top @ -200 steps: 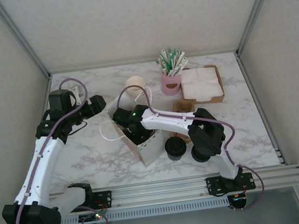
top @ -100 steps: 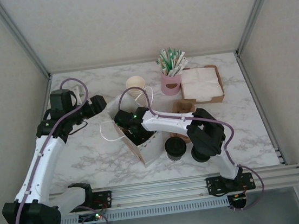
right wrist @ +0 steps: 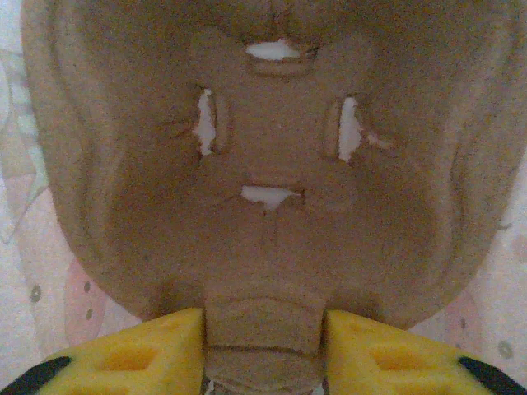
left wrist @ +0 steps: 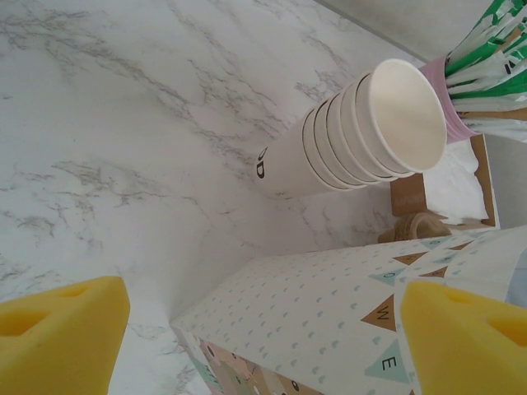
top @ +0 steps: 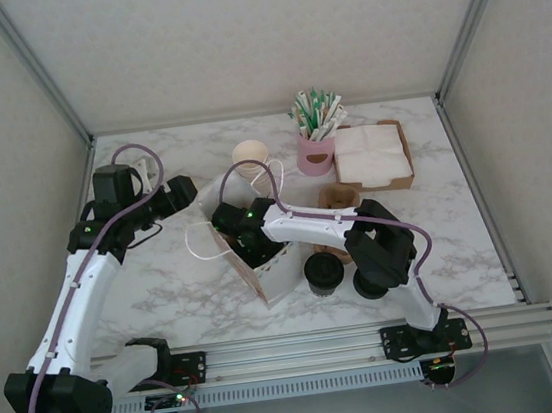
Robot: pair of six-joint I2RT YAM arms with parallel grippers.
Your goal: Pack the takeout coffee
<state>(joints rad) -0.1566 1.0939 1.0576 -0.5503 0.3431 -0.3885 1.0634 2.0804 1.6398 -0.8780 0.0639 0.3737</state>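
Right, I see the small black-lidded takeout coffee cup (top: 325, 273) standing upright, lid up, long axis vertical, toward the near edge of the marble table (top: 164, 281), just beside the patterned white paper bag (top: 276, 275). The left gripper (left wrist: 263, 337) gapes. The right gripper (right wrist: 263, 350) flanks a tab on the brown pulp carrier (right wrist: 272, 164); I cannot tell whether it grips.

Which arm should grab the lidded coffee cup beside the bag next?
Right: the takeout coffee stands on its side of the bag, while the left end effector sits open across the bag.
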